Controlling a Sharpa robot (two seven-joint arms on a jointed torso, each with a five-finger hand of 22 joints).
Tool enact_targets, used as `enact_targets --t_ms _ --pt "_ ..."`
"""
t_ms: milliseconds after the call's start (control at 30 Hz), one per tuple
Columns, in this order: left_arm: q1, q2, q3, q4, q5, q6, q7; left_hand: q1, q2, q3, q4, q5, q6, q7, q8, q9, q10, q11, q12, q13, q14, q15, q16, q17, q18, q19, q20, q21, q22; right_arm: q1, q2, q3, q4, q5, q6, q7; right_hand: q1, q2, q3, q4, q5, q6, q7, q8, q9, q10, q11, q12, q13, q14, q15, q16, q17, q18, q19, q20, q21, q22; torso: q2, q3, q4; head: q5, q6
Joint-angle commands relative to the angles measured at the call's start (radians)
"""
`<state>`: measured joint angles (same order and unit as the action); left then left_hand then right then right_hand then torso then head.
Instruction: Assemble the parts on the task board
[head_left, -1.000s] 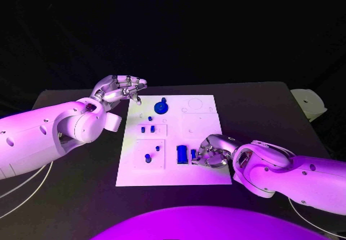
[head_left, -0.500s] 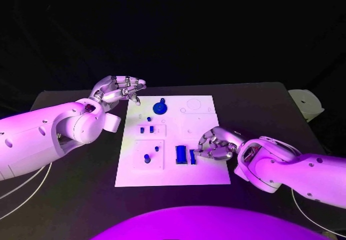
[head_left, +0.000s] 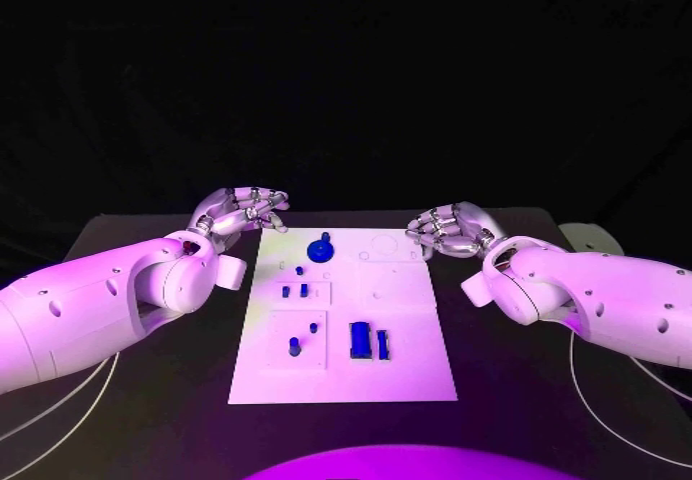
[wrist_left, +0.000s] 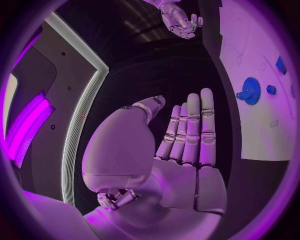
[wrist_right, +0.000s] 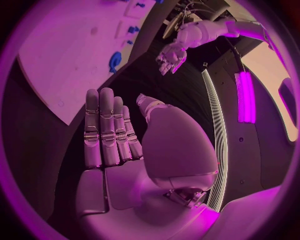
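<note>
Now both hands (head_left: 242, 209) (head_left: 450, 229) empty, fingers (wrist_left: 194, 125) partly bent

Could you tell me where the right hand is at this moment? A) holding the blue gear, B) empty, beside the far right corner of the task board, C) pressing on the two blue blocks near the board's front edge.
B: the right hand hovers empty beside the far right corner of the task board, fingers holding nothing.

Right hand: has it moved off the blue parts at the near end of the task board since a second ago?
Yes. The right hand has left the blue rectangular parts and now sits beside the far right corner of the task board, holding nothing.
</note>
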<state>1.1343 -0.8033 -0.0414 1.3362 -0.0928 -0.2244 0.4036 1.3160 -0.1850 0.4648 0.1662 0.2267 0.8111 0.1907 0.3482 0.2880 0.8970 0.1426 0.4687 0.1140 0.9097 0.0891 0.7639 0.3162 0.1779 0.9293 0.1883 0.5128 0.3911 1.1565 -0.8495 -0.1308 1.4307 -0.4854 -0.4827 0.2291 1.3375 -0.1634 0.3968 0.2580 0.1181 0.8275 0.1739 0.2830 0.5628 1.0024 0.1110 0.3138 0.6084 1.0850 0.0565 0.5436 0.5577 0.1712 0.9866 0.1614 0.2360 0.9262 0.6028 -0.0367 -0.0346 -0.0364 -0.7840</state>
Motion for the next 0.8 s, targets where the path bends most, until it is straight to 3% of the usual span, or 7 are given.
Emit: enact_targets --t_ms 33,333,367,467,633,667,800 --pt "-0.006 0.024 0.001 -0.043 0.094 0.005 0.061 0.027 -0.005 -0.002 0.025 -0.005 -0.011 0.0 0.008 0.004 0.049 0.003 -0.082 -0.04 0.0 0.02 -0.167 -0.041 0.005 -0.012 0.035 -0.151 -0.107 0.006 0.045 0.004 -0.09 0.258 0.097 0.147 0.01 0.004 0.034 -0.011 -0.007 0.009 0.01 -0.036 -0.039 0.002 0.02 -0.094 -0.149 -0.05 0.028 -0.131 -0.062 0.008 -0.021 0.028 -0.098 -0.118 -0.027 -0.0061 0.0008 0.007 0.034" --pt "-0.024 0.113 0.001 -0.185 0.159 0.001 0.09 0.058 0.001 -0.048 0.058 -0.003 -0.063 -0.015 -0.03 -0.032 0.012 0.017 -0.303 -0.051 -0.15 0.072 -0.476 -0.112 -0.012 -0.102 0.103 -0.427 -0.3 0.011 0.183 0.014 -0.326 0.341 0.205 0.187 -0.022 0.032 0.045 -0.076 -0.045 0.039 0.016 -0.118 -0.132 0.04 0.04 -0.219 -0.435 -0.03 0.053 -0.322 -0.188 0.011 0.004 0.057 -0.174 -0.385 -0.051 0.0025 0.014 0.022 0.068" --pt "-0.021 0.099 0.001 -0.169 0.103 -0.001 0.046 -0.361 0.185 -0.465 -0.166 -0.227 -0.811 -0.191 -0.348 -0.288 -0.897 -0.143 -0.469 -0.114 -0.91 -0.089 -0.764 -0.316 -0.178 -0.929 -0.188 -0.513 -0.391 0.012 0.171 0.013 -0.299 0.264 0.118 0.127 -0.415 0.163 -0.397 -0.258 -0.118 -0.827 -0.174 -0.283 -0.563 -0.276 -0.111 -0.314 -0.608 -0.351 -0.056 -0.544 -0.558 -0.171 -0.987 -0.161 -0.236 -0.926 -0.04 -0.0022 0.0066 0.018 0.059" --pt "-0.022 0.098 0.001 -0.162 0.102 -0.01 0.047 -0.409 0.185 -0.465 -0.166 -0.227 -0.811 -0.191 -0.348 -0.288 -0.897 -0.143 -0.469 -0.114 -0.91 -0.089 -0.764 -0.316 -0.178 -0.929 -0.188 -0.513 -0.391 0.01 0.169 0.016 -0.29 0.268 0.109 0.13 -0.474 0.163 -0.397 -0.258 -0.118 -0.827 -0.174 -0.283 -0.563 -1.002 -0.111 -0.314 -0.608 -1.085 -0.056 -0.544 -0.558 -0.171 -0.987 -0.161 -0.236 -0.926 -0.041 -0.0008 0.0076 0.019 0.064" --pt "-0.03 0.089 0.006 -0.115 0.101 -0.074 0.055 -0.583 0.185 -0.465 -0.166 -0.227 -0.811 -0.191 -0.348 -0.288 -0.897 -0.143 -0.469 -0.114 -0.91 -0.089 -0.764 -0.316 -0.178 -0.929 -0.188 -0.513 -0.391 -0.007 0.154 0.033 -0.226 0.301 0.05 0.154 -1.337 0.163 -0.397 -0.258 -0.118 -0.827 -0.174 -0.283 -0.563 -1.002 -0.111 -0.314 -0.608 -1.085 -0.056 -0.544 -0.558 -0.171 -0.987 -0.161 -0.236 -0.926 -0.045 0.0093 0.0149 0.024 0.096" --pt "-0.032 0.087 0.007 -0.101 0.101 -0.092 0.058 -1.316 0.185 -0.465 -0.166 -0.227 -0.811 -0.191 -0.348 -0.288 -0.897 -0.143 -0.469 -0.114 -0.91 -0.089 -0.764 -0.316 -0.178 -0.929 -0.188 -0.513 -0.391 -0.012 0.15 0.038 -0.208 0.31 0.033 0.161 -1.337 0.163 -0.397 -0.258 -0.118 -0.827 -0.174 -0.283 -0.563 -1.002 -0.111 -0.314 -0.608 -1.085 -0.056 -0.544 -0.558 -0.171 -0.987 -0.161 -0.236 -0.926 -0.047 0.0121 0.0169 0.025 0.105" --pt "-0.044 0.072 0.015 -0.024 0.099 -0.197 0.071 -1.316 0.185 -0.465 -0.166 -0.227 -0.811 -0.191 -0.348 -0.288 -0.897 -0.143 -0.469 -0.114 -0.91 -0.089 -0.764 -0.316 -0.178 -0.929 -0.188 -0.513 -0.391 -0.041 0.126 0.066 -0.104 0.362 -0.063 0.2 -1.337 0.163 -0.397 -0.258 -0.118 -0.827 -0.174 -0.283 -0.563 -1.002 -0.111 -0.314 -0.608 -1.085 -0.056 -0.544 -0.558 -0.171 -0.987 -0.161 -0.236 -0.926 -0.053 0.0259 0.0268 0.031 0.149"
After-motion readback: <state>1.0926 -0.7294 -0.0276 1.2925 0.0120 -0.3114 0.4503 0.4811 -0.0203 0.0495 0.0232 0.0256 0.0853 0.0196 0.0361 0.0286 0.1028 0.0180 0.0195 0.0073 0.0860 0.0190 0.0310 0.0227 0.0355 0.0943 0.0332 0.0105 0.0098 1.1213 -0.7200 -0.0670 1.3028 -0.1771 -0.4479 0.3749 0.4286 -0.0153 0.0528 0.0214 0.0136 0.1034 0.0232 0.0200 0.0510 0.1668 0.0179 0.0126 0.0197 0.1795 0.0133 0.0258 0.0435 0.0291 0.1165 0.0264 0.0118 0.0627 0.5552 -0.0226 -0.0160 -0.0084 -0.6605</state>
